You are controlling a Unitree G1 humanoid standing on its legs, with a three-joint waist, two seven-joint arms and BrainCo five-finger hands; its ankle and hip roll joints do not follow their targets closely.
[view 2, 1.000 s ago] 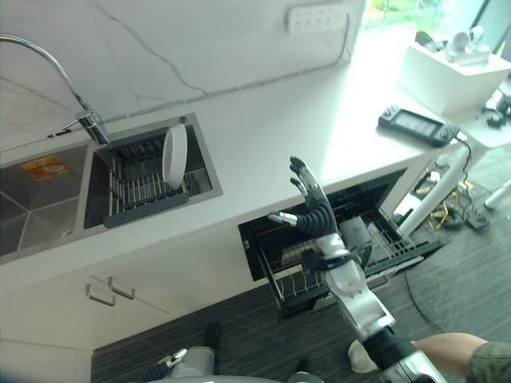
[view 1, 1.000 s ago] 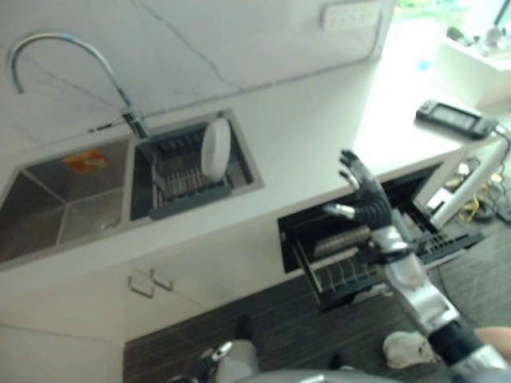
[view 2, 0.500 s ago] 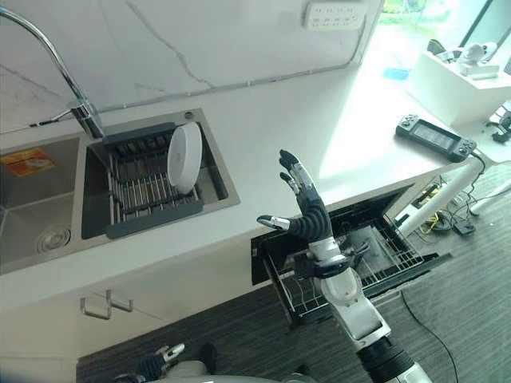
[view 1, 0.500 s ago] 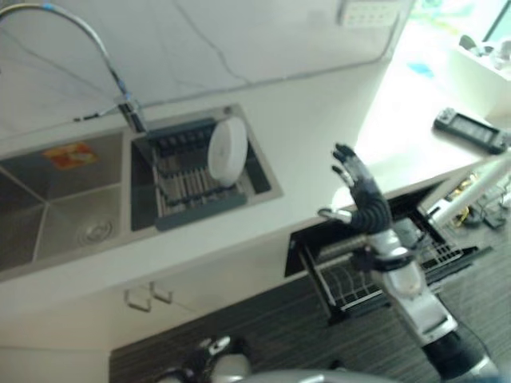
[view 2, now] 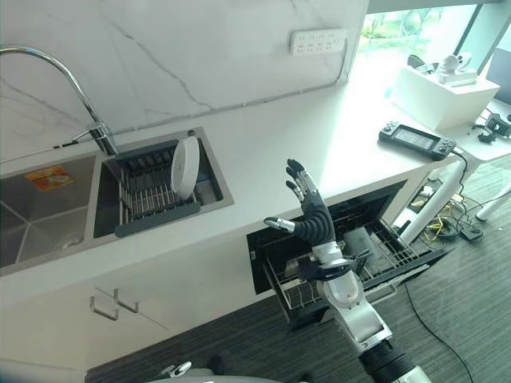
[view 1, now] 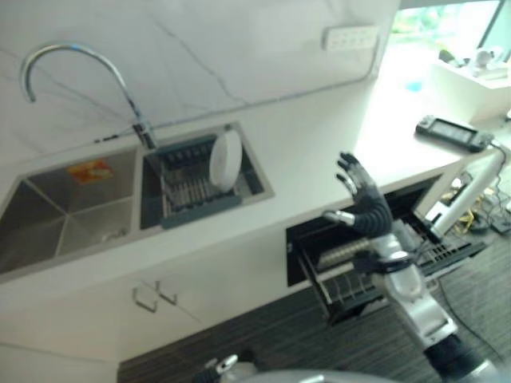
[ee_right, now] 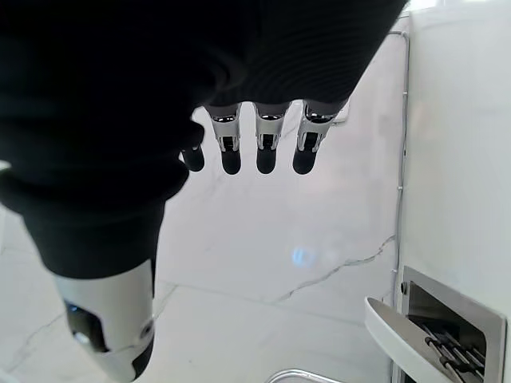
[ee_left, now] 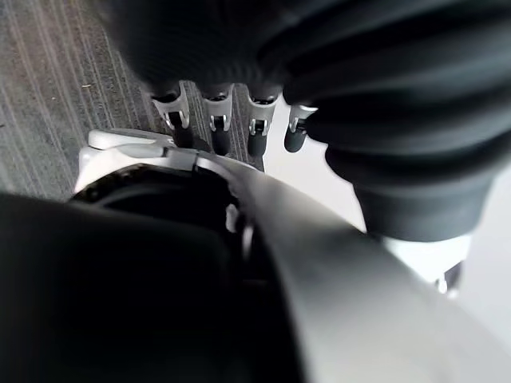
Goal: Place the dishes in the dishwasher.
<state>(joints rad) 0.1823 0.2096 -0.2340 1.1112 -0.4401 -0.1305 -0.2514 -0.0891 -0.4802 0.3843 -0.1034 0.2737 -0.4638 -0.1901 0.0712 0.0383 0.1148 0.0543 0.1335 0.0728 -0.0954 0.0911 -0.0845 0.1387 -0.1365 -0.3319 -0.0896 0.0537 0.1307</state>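
A white plate [view 2: 185, 167] stands on edge in the dark drying rack [view 2: 150, 199] set in the sink's right basin. The dishwasher [view 2: 263, 247] under the counter is open, its wire rack [view 2: 383, 254] pulled out to the right. My right hand [view 2: 310, 211] is raised in front of the counter edge, above the pulled-out rack, fingers straight and spread, holding nothing. In its wrist view the fingers [ee_right: 267, 148] hang straight with the plate's rim [ee_right: 415, 335] at the corner. My left hand [ee_left: 231, 128] hangs low by the floor, fingers relaxed and empty.
The curved tap [view 2: 48, 72] rises behind the sink, whose left basin [view 2: 40, 207] holds an orange sticker. A game controller [view 2: 415, 138] and a white box [view 2: 437, 92] lie on the counter's right end. Cabinet handles [view 2: 116, 303] sit below the sink. Striped dark carpet [view 2: 239, 351] covers the floor.
The whole picture has shifted, so the camera moved. My right hand stays raised and open over the dishwasher rack; the plate is still in the drying rack.
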